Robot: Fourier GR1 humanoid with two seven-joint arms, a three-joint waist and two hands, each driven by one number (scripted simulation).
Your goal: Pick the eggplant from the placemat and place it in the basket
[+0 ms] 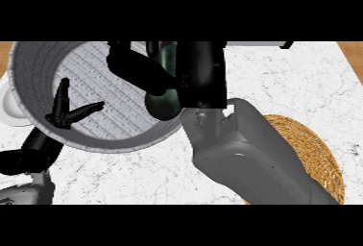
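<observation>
The desk point(284, 81) is white marble with grey veins and fills most of the head view; strips of wood show at the far corners, at eleven and one o'clock.

The robot's right forearm point(255, 163) is a large thing on it, rising from five o'clock toward the centre and covering part of the round woven placemat point(319, 158) at four o'clock. No eggplant lies on what shows of the placemat.

The basket point(42, 62), grey with a ribbed floor, sits at ten o'clock, and its near wall comes close to the forearm.

The right hand point(202, 72) is at twelve o'clock, over the basket's right rim. Its fingers point(138, 69) are curled round the dark green eggplant point(162, 103), whose rounded end hangs below the hand, just inside the rim. Holding it there probably serves a release into the basket, so the task looks near its end.

The left hand point(67, 113) shows at nine o'clock, over the basket's left wall, fingers straight and spread, holding nothing, resting clear of the drop.
</observation>
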